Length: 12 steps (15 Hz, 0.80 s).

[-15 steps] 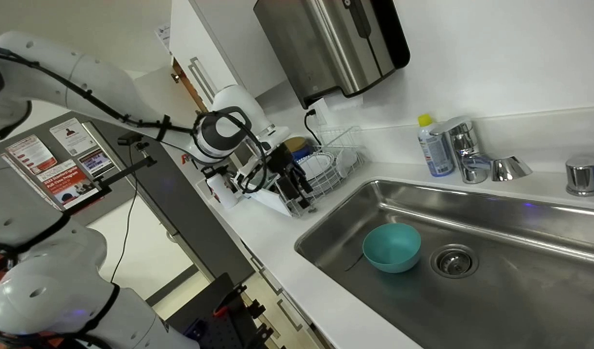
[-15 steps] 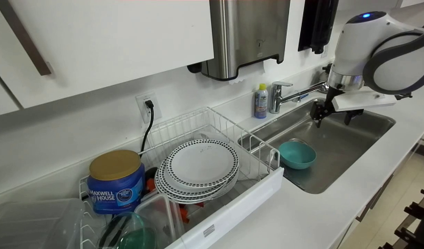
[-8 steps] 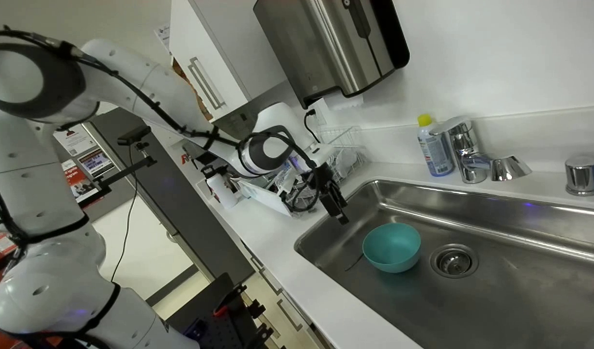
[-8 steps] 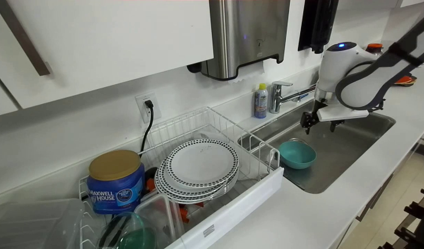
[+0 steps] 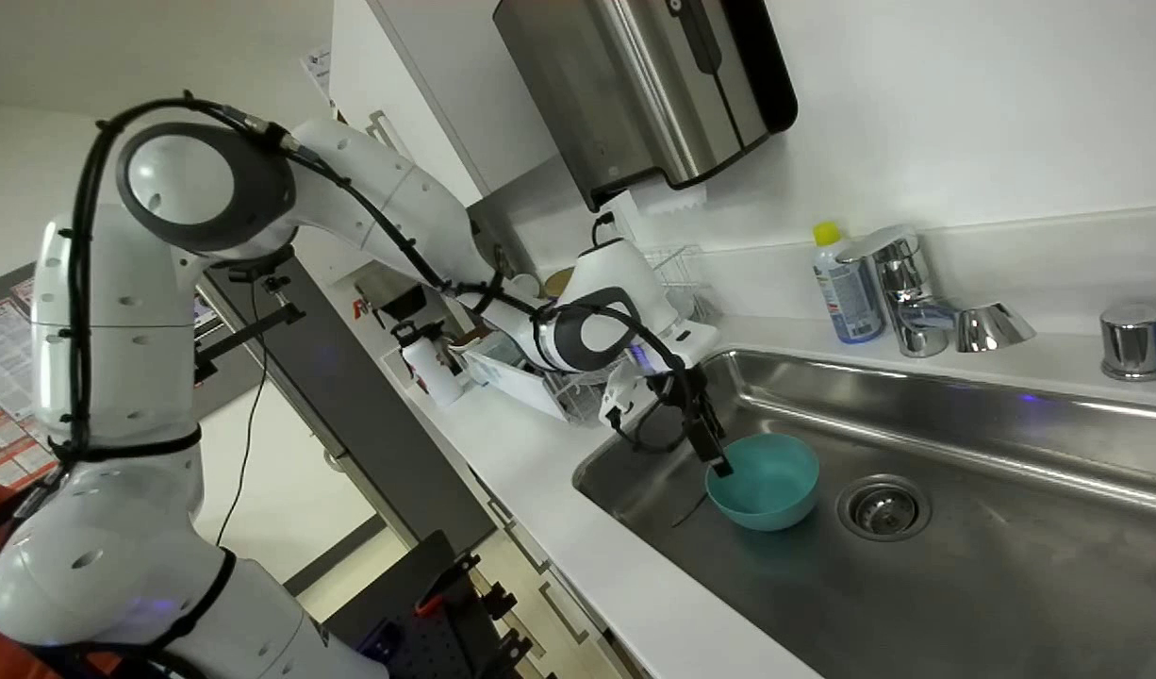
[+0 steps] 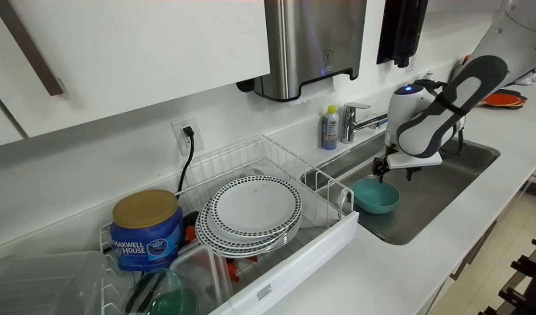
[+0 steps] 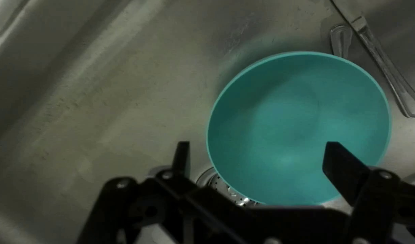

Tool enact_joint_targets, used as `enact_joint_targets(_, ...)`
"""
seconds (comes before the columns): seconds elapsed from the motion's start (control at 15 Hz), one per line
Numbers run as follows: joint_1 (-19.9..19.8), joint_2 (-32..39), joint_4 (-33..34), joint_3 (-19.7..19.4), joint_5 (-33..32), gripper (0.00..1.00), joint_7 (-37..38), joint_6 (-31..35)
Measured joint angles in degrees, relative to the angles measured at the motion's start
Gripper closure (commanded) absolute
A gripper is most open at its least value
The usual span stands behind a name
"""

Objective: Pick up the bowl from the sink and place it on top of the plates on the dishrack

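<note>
Spread wide, holding nothing, the hand [image 7: 257, 147] hangs above the bowl [image 7: 295, 125] in the sink [image 5: 1002, 575]; in the wrist view one finger overlaps the bowl, the other outside its rim.

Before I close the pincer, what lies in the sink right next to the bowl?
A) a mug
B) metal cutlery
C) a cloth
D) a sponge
B: in the wrist view a long metal handle lies beside the bowl, which partly hides a second handle.
</note>
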Motion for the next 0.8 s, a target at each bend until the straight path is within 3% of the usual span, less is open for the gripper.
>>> enact_joint_targets(0.53, 0.0, 9.0, 6.4, -2.3, 7.9, 0.0, -4.1, -0.1)
enact_joint_targets(0.6, -0.1, 10.0, 7.0, -2.5, 8.8, 0.23, -4.2, -0.1)
enact_joint_targets(0.8, -0.5, 12.5, 8.7, -2.5, 10.8, 0.41, -4.4, -0.2)
